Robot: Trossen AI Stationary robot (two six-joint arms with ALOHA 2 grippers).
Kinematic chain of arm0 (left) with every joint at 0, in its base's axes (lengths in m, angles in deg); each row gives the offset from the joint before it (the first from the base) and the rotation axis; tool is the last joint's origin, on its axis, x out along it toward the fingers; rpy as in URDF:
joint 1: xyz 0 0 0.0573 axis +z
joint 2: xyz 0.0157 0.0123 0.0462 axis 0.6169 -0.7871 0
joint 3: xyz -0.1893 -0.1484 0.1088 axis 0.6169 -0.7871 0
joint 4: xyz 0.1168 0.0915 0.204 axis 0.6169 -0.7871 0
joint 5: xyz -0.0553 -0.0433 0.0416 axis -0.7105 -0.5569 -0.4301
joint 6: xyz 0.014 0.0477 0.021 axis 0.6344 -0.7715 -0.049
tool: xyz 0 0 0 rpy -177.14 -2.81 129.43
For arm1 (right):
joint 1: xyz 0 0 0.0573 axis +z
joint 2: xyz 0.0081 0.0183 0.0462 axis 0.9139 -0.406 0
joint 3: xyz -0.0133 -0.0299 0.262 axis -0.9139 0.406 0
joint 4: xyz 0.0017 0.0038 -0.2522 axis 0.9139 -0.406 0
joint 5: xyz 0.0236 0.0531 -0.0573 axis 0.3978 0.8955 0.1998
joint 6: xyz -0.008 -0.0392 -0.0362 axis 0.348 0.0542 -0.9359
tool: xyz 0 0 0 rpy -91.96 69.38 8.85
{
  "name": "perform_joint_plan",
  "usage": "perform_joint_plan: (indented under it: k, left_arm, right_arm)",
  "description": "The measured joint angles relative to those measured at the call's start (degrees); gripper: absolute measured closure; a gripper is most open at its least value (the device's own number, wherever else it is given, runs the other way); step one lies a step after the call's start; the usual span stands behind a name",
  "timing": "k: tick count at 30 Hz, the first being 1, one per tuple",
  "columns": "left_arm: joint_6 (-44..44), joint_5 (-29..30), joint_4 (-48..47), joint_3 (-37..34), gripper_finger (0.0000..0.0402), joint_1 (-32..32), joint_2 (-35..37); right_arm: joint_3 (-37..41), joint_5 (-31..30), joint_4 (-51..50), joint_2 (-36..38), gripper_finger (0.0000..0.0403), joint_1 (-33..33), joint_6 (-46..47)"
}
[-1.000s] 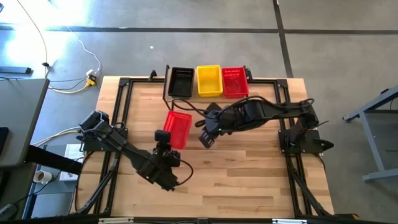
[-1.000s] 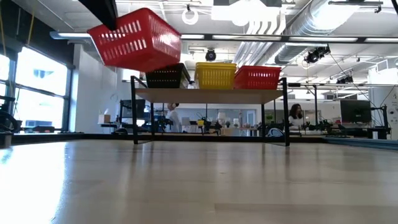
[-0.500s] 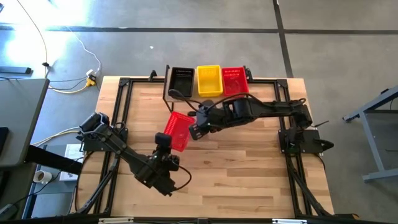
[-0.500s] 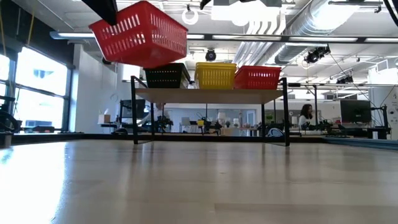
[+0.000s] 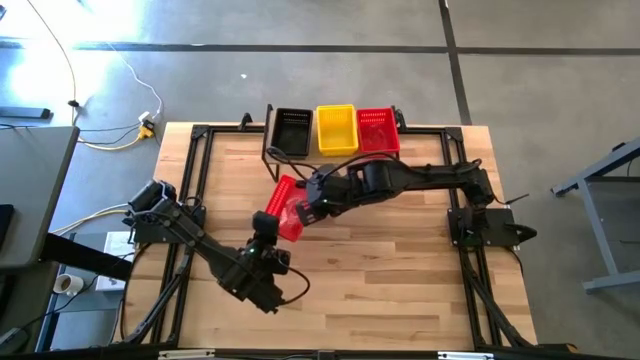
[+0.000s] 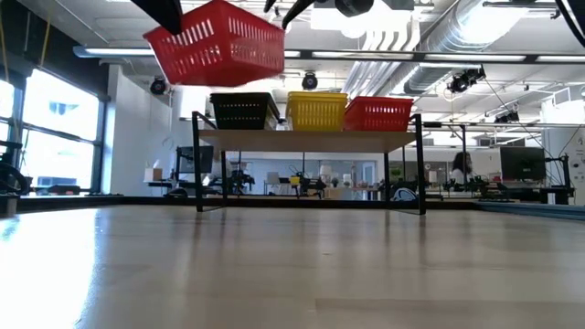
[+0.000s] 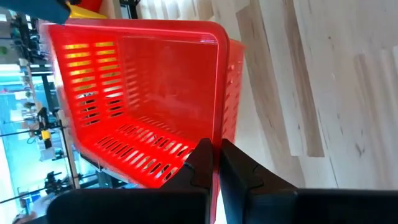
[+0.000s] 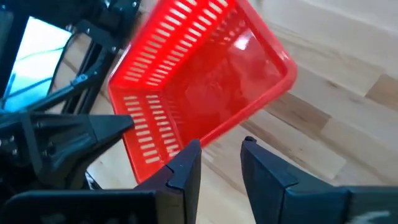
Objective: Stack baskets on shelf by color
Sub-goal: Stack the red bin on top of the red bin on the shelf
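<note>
My left gripper [image 5: 264, 224] is shut on a red basket [image 5: 289, 203], which is high up at the left in the low view [image 6: 219, 44]. My right gripper [image 8: 221, 149] is open, with its fingers at either side of that basket's long rim [image 8: 214, 132]; in the high view it is at the basket's right side [image 5: 306, 206]. The shelf [image 6: 311, 140] stands on its black legs at the far edge. On it sit a black basket [image 5: 291, 130], a yellow basket [image 5: 336, 129] and a red basket [image 5: 378, 130], side by side. My left gripper holds the red basket by the rim of one side wall [image 7: 217, 134], one finger inside and one outside, coming from the table's near-left side. The basket is lifted clear and tilted, its open side turned partly toward the right arm. Whether my right gripper touches the rim, I cannot tell.
A black metal frame [image 5: 200, 135] runs along the table's edges. Bare wooden tabletop [image 5: 400, 270] lies near and to the right of the arms. People show far off in the room behind the shelf.
My right gripper has moved toward the table's left, from beside the shelf's front to the held red basket. My left gripper has carried the basket higher and a little toward the shelf, and the basket has tipped nearer to level.
</note>
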Motion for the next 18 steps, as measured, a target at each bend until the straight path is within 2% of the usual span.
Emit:
perform_joint_plan:
  k: [9,14,18]
  left_arm:
    - [-2.30,1.08,0.00,0.00,0.0401,0.70,0.00]
    - [-3.03,1.93,0.00,0.00,0.0401,1.22,0.00]
    - [-2.64,1.68,-0.02,-0.02,0.0401,1.61,0.00]
  right_arm:
    - [-0.04,-0.95,1.44,-0.86,0.0304,-0.37,5.35]
    - [-0.04,0.73,0.69,-2.78,0.0304,-0.74,6.87]
    - [-0.04,-0.39,1.14,-3.80,0.0304,-0.77,6.91]
